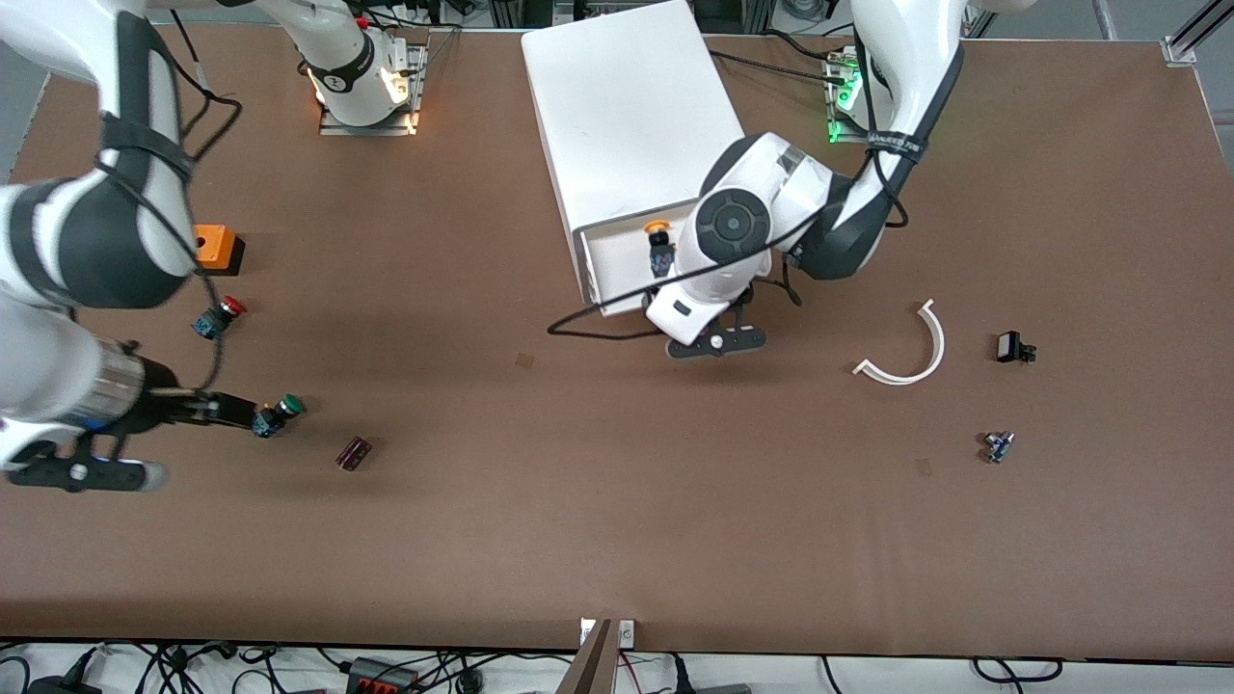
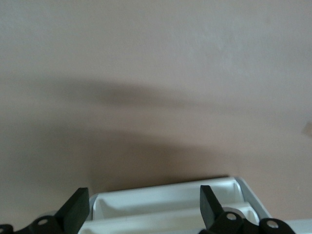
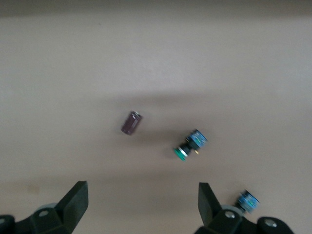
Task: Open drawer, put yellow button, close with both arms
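The white cabinet (image 1: pixel 627 116) has its top drawer (image 1: pixel 609 270) pulled open. The yellow button (image 1: pixel 658 243) lies on its side inside it. My left gripper (image 1: pixel 702 313) hangs over the drawer's front end, toward the left arm's end of the table. In the left wrist view it (image 2: pixel 145 204) is open, with the drawer's front rim (image 2: pixel 165 200) between the fingers and nothing held. My right gripper (image 1: pixel 241 413) is over the table near the right arm's end, beside the green button (image 1: pixel 280 413). In the right wrist view it (image 3: pixel 141 200) is open and empty.
A red button (image 1: pixel 220 316) and an orange box (image 1: pixel 217 249) lie near the right arm. A maroon cylinder (image 1: pixel 354 452) lies beside the green button. A white curved strip (image 1: pixel 911 352), a black part (image 1: pixel 1012 347) and a small blue part (image 1: pixel 998 445) lie toward the left arm's end.
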`<state>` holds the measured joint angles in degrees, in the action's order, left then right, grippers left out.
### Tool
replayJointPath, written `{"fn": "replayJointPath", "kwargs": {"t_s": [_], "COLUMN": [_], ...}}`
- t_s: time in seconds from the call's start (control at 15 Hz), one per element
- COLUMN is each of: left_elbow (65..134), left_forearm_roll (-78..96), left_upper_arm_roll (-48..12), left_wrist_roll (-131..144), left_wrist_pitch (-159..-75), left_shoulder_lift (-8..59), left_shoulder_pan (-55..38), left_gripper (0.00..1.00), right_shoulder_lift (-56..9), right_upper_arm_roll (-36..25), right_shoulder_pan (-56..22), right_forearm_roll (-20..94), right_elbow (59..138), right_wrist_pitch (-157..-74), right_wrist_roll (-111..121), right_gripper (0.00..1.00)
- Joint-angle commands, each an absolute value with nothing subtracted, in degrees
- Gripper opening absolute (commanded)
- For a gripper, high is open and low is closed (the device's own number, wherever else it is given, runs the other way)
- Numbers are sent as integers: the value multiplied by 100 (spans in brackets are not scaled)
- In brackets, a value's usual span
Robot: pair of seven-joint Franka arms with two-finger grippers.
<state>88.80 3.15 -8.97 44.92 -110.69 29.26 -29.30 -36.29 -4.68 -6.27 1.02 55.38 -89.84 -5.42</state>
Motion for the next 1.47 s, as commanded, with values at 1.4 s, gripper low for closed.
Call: {"fn": "replayJointPath", "kwargs": {"t_s": [1.4], "left_elbow": [9765], "left_forearm_roll": [282], "left_upper_arm_roll": [-1468], "left_wrist_roll": [4755], "left_wrist_pitch": [-10986], "left_shoulder_lift": [2277], "left_shoulder_pan": [-2865], "left_gripper": [100], "right_shoulder_lift": [-898], "right_upper_arm_roll": [-334], "right_shoulder_pan": [-176], "right_forearm_roll": [-193], "right_elbow": [8523], "right_wrist_pitch": [-8894], "right_wrist_roll": [123], "right_gripper": [100]}}
